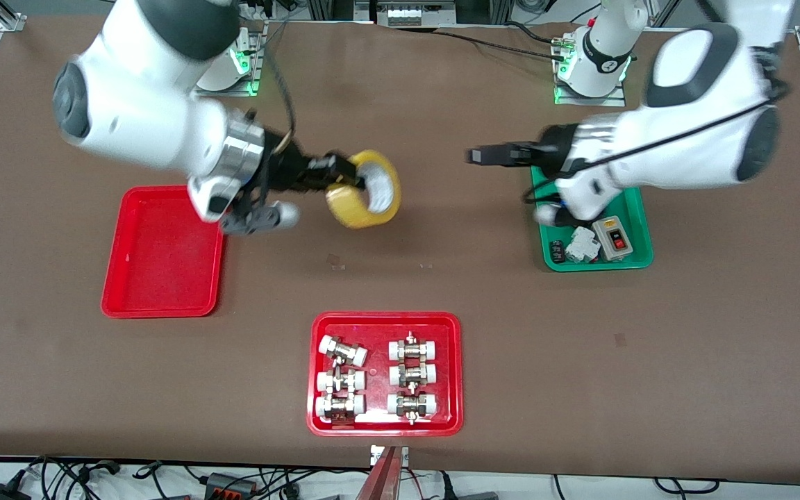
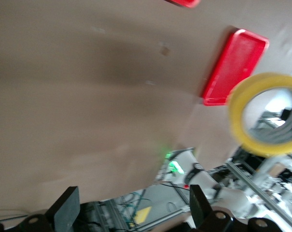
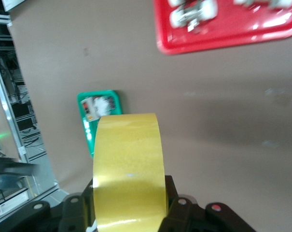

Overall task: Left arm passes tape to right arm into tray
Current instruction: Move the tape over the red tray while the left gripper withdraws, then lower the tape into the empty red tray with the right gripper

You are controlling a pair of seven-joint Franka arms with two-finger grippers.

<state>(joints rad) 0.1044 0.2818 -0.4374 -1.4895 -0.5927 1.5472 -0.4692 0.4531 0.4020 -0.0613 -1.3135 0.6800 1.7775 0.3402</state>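
My right gripper is shut on the yellow tape and holds the roll in the air over the bare table, between the plain red tray and the middle. In the right wrist view the tape fills the gap between the fingers. My left gripper is open and empty, in the air apart from the tape, beside the green tray. In the left wrist view its fingers stand wide apart, and the tape and the red tray show farther off.
A red tray with white-capped metal fittings lies near the front camera. The green tray holds small electrical parts under the left arm. The plain red tray lies toward the right arm's end of the table.
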